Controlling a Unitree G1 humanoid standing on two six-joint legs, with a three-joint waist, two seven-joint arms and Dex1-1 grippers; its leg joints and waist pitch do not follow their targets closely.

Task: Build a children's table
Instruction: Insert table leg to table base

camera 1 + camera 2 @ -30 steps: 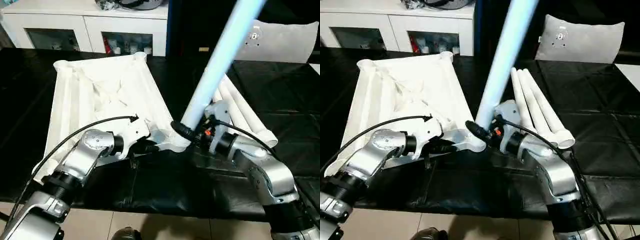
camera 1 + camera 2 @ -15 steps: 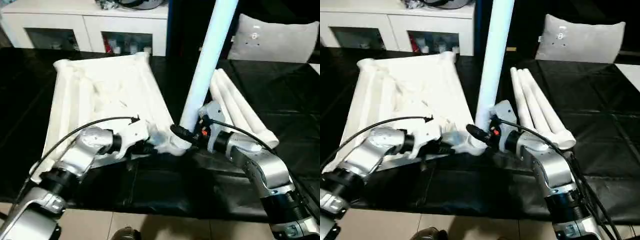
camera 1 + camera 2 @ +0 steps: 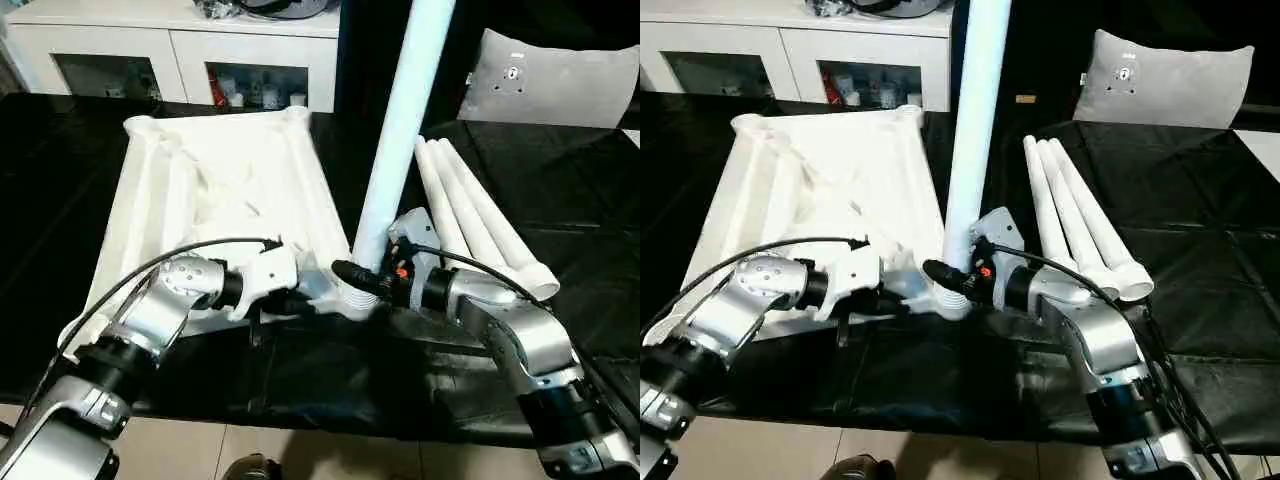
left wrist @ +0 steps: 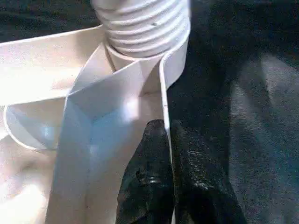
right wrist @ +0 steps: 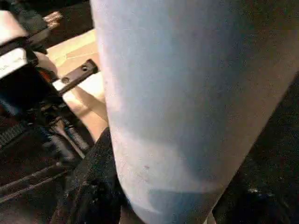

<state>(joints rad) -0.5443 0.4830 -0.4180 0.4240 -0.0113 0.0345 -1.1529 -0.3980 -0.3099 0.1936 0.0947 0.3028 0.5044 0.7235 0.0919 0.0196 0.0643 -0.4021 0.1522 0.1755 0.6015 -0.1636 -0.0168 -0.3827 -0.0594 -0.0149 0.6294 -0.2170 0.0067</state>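
upturned table top (image 3: 220, 190) lying ribs-up ahead of both grippers. left gripper (image 4: 166, 144) clenched on its rim wall, likely steadying. right gripper (image 3: 372, 283) grasping upright leg (image 3: 400, 130) at corner socket (image 4: 145, 28), seating thread.

A lab-like workroom with a homely touch. A black-covered worktable (image 3: 250, 380) fills the near ground. At the far left stands a white cabinet (image 3: 180, 45) with glass doors, clutter on top.
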